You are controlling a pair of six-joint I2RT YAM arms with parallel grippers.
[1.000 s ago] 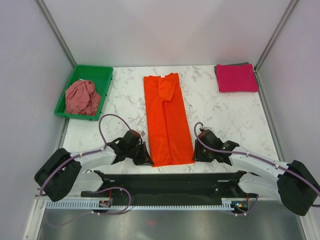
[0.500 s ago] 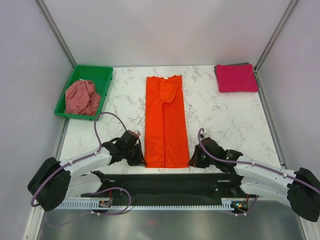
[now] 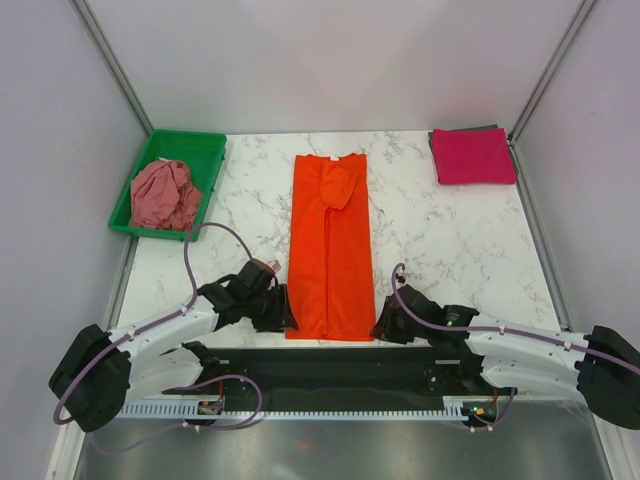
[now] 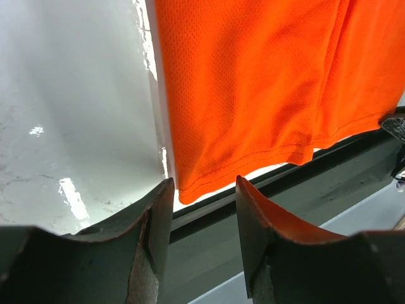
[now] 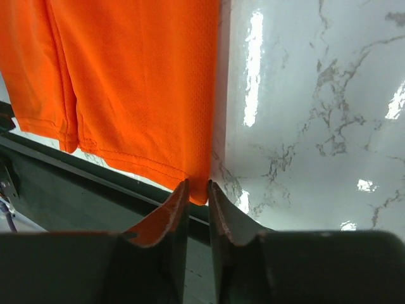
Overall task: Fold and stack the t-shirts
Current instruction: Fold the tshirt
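Tee [image 3: 330, 240] btwn L pincer [image 4: 203, 187], R pincer [image 5: 197, 190]

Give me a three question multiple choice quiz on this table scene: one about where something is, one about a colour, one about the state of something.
1. Where is the dusty rose shirt? A spread in the middle; B in the green tray; C under the right arm.
2. What colour is the long shirt laid out in the middle? A orange; B blue; C white.
3. How does the magenta shirt lie? A folded flat; B crumpled in a heap; C hanging off the edge.
Answers: B, it sits bunched inside the tray. A, it is bright orange all over. A, it forms a neat square at the far right corner.
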